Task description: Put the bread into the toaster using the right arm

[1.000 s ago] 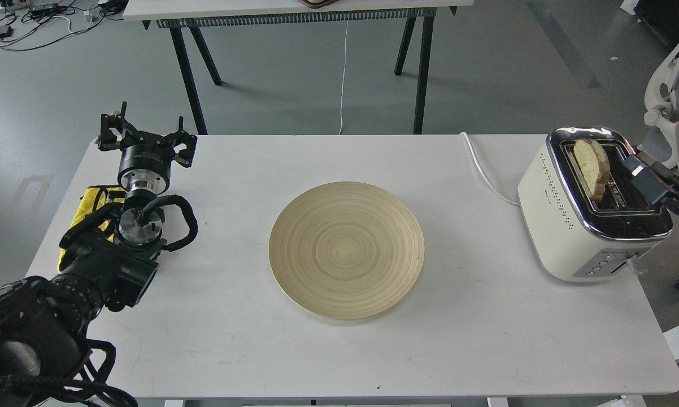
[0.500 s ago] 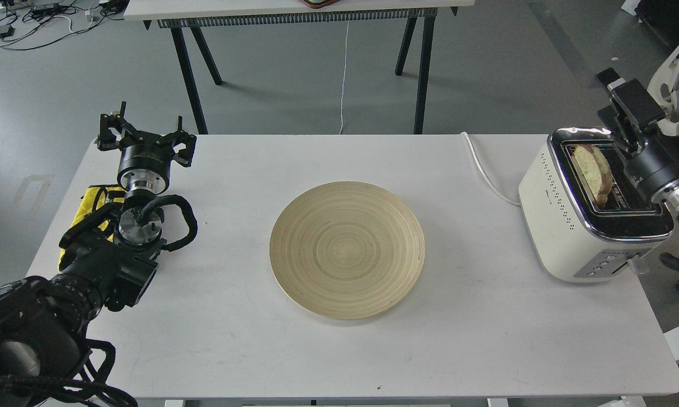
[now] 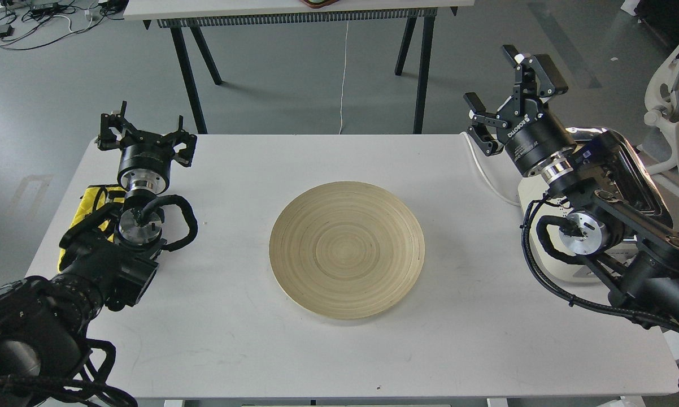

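Observation:
My right gripper [image 3: 506, 85] is open and empty, raised above the table's far right edge, left of the toaster. The right arm [image 3: 588, 226] crosses in front of the cream-white toaster [image 3: 639, 169] and hides most of it; only part of its side, chrome top and black slots show. The bread is hidden behind the arm. My left gripper [image 3: 146, 129] is open and empty at the far left of the table, pointing away from me.
A round wooden plate [image 3: 346, 249] lies in the middle of the white table [image 3: 249, 339]. A yellow cloth [image 3: 88, 206] lies under my left arm. The toaster's white cord [image 3: 486, 175] runs off the back edge. A second table stands behind; a white chair [image 3: 673, 107] is at right.
My right arm has swung left and up, from beside the toaster to in front of it, with the gripper open. The bread that stood in the toaster slot is now covered. The left arm has not moved.

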Robot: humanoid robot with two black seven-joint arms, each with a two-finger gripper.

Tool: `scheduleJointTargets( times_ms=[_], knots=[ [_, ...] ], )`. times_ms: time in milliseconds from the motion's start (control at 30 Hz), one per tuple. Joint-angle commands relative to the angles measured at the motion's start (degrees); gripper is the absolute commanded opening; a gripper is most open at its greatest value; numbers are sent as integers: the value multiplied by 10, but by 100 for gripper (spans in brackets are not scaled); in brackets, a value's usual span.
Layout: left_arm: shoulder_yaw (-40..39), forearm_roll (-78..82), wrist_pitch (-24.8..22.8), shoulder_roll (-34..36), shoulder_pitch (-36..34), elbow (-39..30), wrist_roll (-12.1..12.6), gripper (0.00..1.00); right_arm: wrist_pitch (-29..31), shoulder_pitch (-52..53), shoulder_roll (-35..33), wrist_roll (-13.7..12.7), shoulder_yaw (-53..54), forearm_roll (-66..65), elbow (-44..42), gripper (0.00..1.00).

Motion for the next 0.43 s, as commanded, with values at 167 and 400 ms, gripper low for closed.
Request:
scheduleJointTargets(
  times_ms=[167,400],
  knots=[
    [0,0,0,-1,0,0,0,100,56,1,56,0,29,8,-113,97],
    [0,1,0,0,0,0,0,100,56,-1,57,0,28,8,-113,97]
  ],
)
